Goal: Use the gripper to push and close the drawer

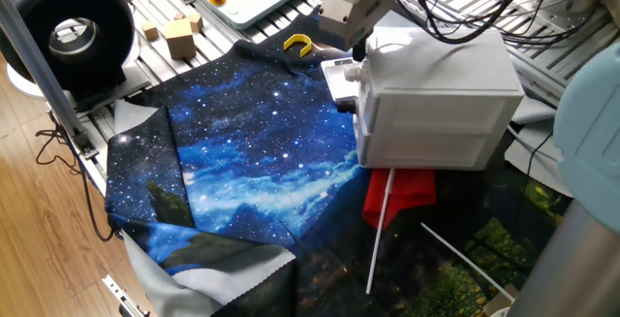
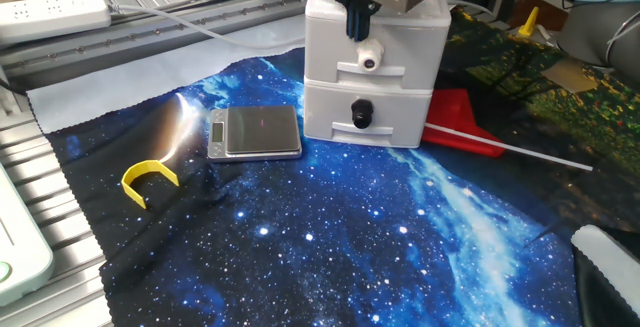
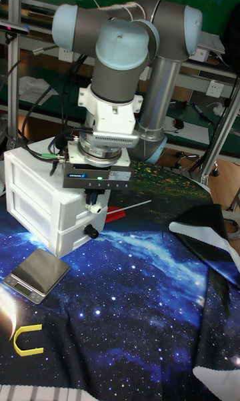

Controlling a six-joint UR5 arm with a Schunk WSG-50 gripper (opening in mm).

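The white drawer [image 2: 400, 57] is the upper one of a small white cabinet [image 2: 375, 132], and its front sits flush with the cabinet face. My gripper [image 2: 355, 25] hangs in front of it, its dark fingertips together, pressed against the drawer front just above the round white knob [image 2: 369, 62]. The tall fixed view shows the gripper [image 3: 89, 199] right at the drawer's face [image 3: 75, 209]. In one fixed view the gripper [image 1: 356, 53] is at the cabinet's [image 1: 436, 89] left front edge. Nothing is held.
A lower drawer with a black knob [image 2: 360, 116] sits below. A small silver scale [image 2: 255, 132] lies left of the cabinet, and a yellow curved piece [image 2: 150, 179] lies farther left. A red object [image 2: 455, 119] and a thin white rod [image 2: 520, 151] lie to the right on the starry cloth [image 2: 330, 237].
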